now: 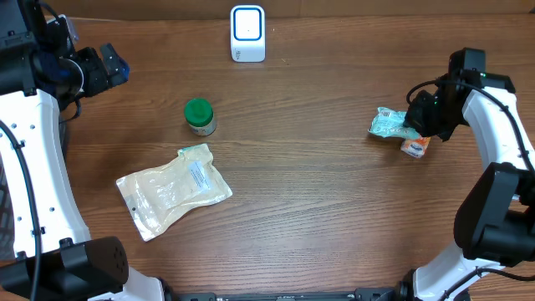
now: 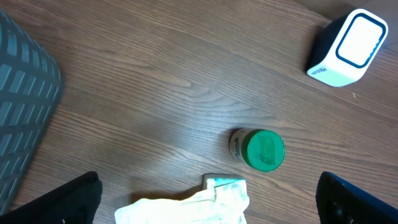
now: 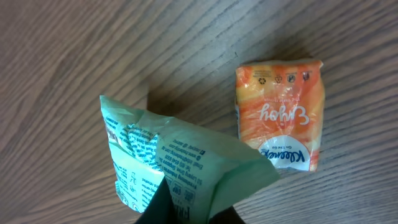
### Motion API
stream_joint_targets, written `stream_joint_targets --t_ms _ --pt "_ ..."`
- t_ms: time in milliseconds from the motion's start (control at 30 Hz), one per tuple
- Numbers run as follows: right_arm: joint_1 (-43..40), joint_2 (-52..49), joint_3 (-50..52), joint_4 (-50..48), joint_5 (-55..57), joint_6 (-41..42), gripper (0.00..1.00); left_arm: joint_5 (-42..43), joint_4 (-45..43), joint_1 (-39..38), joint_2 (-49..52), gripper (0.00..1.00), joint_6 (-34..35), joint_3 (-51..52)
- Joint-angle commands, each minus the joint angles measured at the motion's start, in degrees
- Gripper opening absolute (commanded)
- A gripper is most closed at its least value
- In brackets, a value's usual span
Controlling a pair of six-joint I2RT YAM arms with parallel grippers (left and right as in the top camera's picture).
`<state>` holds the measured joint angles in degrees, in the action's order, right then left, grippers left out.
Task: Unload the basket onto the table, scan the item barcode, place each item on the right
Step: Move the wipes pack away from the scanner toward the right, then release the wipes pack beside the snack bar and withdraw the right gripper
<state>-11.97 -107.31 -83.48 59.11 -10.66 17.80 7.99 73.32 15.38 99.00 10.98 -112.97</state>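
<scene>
A pale green printed packet (image 1: 387, 124) (image 3: 180, 155) is pinched at its near edge by my right gripper (image 1: 415, 125) (image 3: 189, 210), which is shut on it low over the right side of the table. An orange Kleenex tissue pack (image 1: 415, 147) (image 3: 281, 115) lies right beside it. The white scanner with a blue ring (image 1: 247, 33) (image 2: 347, 48) stands at the far middle edge. My left gripper (image 1: 107, 67) (image 2: 211, 205) hangs wide open at the far left, holding nothing.
A green-lidded jar (image 1: 199, 116) (image 2: 261, 149) stands left of centre. A whitish plastic pouch (image 1: 174, 191) (image 2: 193, 208) lies in front of it. A grey ribbed object (image 2: 18, 106) sits past the table's left edge.
</scene>
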Motion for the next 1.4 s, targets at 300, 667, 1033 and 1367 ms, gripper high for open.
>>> stream_joint_targets --t_ms 300,667,1033,1367 --pt "-0.35 0.85 0.24 -0.04 6.32 0.20 0.38 0.46 -0.04 -0.17 -0.02 1.00 0.83 -0.44" --pt "-0.28 0.92 -8.44 12.48 -1.25 -6.71 0.63 0.46 -0.04 -0.17 -0.02 1.00 0.83 -0.44" --pt "6.05 1.62 -23.96 26.38 -14.23 -12.31 0.61 0.46 -0.04 -0.17 -0.02 1.00 0.83 -0.44" --pt "23.78 1.60 -24.04 22.97 -16.98 -11.82 0.70 0.44 -0.04 -0.17 -0.02 1.00 0.81 -0.44"
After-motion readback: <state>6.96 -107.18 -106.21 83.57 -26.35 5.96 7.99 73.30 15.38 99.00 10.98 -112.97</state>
